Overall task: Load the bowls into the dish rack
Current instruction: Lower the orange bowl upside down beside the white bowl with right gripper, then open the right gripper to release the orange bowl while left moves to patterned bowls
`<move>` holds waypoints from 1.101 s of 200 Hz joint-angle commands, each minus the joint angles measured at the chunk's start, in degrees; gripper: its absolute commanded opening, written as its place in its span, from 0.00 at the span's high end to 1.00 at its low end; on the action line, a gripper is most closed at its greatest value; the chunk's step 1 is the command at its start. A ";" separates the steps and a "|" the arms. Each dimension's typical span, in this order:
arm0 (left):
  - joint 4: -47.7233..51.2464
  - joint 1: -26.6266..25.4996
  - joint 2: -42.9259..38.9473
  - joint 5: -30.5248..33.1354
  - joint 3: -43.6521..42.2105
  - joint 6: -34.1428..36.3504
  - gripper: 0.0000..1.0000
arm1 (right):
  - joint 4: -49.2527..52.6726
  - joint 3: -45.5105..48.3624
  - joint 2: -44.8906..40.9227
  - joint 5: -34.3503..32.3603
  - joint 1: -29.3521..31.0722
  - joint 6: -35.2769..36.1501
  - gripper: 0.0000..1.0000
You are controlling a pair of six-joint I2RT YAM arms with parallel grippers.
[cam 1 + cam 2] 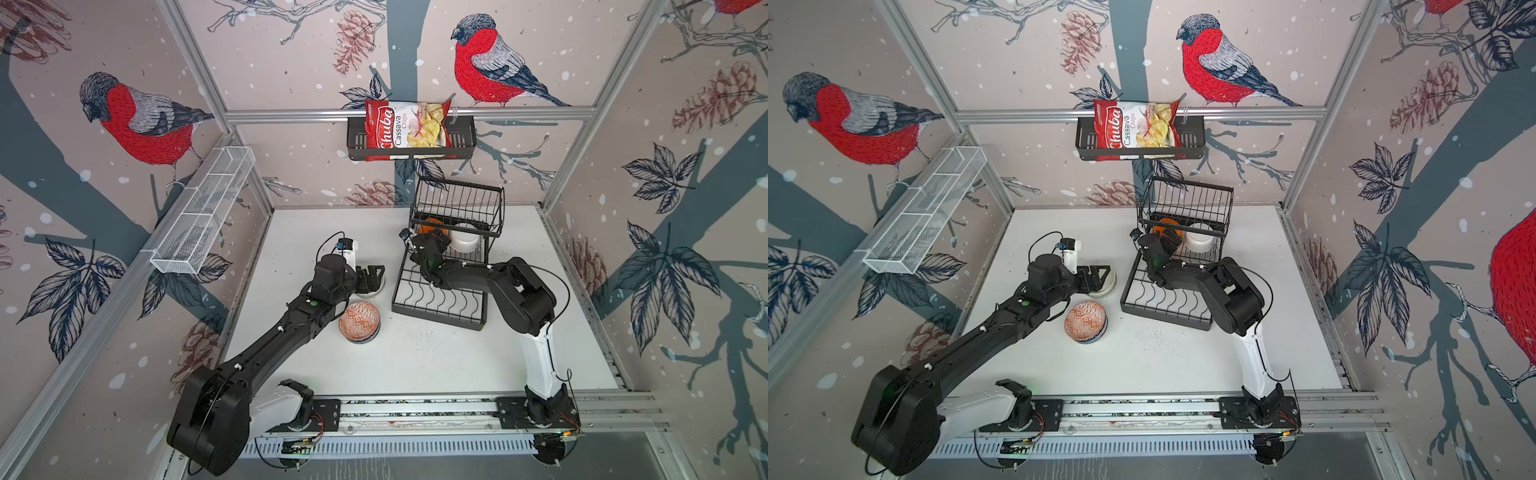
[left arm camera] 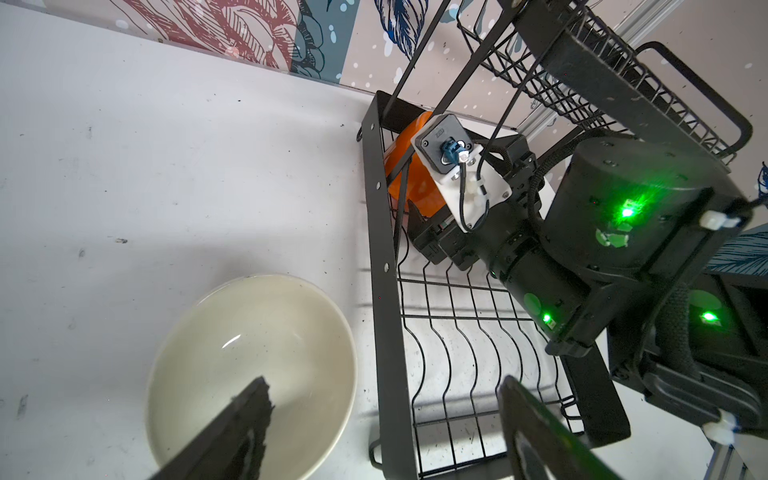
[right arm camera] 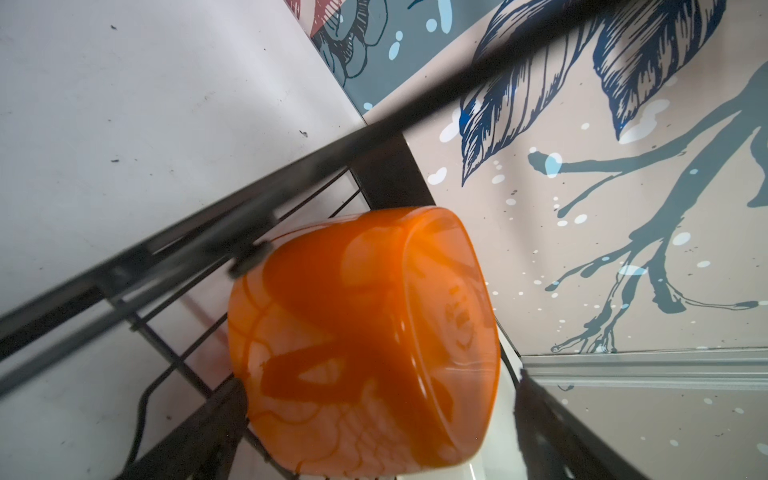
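Loaded: two bowls sit in the dish rack (image 1: pixel 436 318), under its raised basket. An orange bowl (image 1: pixel 432 227) is upside down, with a white bowl (image 1: pixel 463 241) just beside it.
Left to load: a cream bowl (image 2: pixel 249 332) stands on the table (image 1: pixel 415 365) beside the rack. Nearer the front, an orange-red patterned bowl (image 1: pixel 358 320) is stacked on a blue-rimmed bowl (image 1: pixel 365 337).
Dividers: the curved wires I can see hold nothing.
Progress: under halfway, by my count of what shows.
My right gripper (image 3: pixel 380 380): spread wide, one finger on each side of the orange bowl. A sliver of white shows beside one finger, so I judge I am not clamping it.
My left gripper (image 2: pixel 384 382): wide open and empty, poised over the cream bowl with its rim between my fingers.
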State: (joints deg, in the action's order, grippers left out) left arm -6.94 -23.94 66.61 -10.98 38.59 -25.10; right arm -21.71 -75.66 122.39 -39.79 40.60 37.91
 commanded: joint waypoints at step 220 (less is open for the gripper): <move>8.22 0.65 1.05 5.08 3.26 -1.45 0.15 | 14.16 10.18 -18.79 9.30 7.12 -26.84 0.01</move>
State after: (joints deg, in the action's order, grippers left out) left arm -1.39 -23.46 67.31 -7.40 40.77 -25.76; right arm -10.90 -66.26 105.65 -32.80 47.37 17.19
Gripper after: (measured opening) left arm 0.855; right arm 0.991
